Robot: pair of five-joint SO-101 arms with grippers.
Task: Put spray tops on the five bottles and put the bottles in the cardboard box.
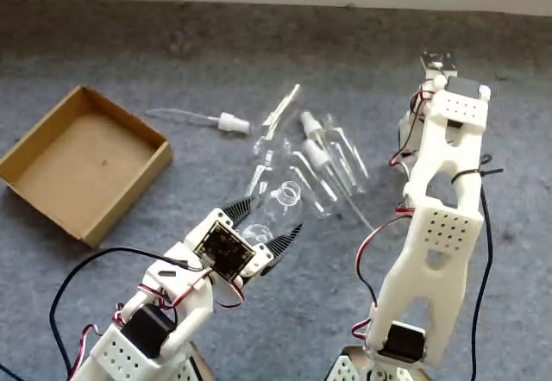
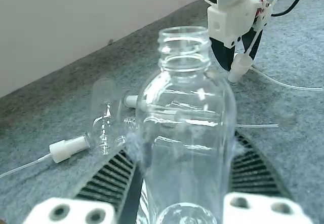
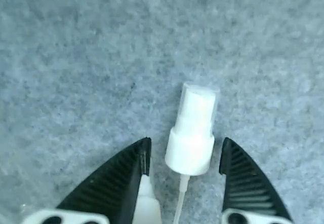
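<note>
Cardboard box (image 1: 86, 161) left of bottle pile (image 1: 315, 161); bottle (image 2: 185, 133) in left claw (image 1: 272, 215); spray top (image 3: 192, 133) on carpet between right claw's open jaws.

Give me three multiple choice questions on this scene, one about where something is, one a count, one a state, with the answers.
1. Where is the cardboard box? A) left of the bottles B) right of the bottles C) between the arms
2. How many bottles lie in it? A) none B) two C) five
3. The bottle at the left end effector is: A) capped B) uncapped C) lying in the box
Answers: 1 A, it sits left of the bottles; 2 A, its floor is bare; 3 B, its neck is open.
</note>
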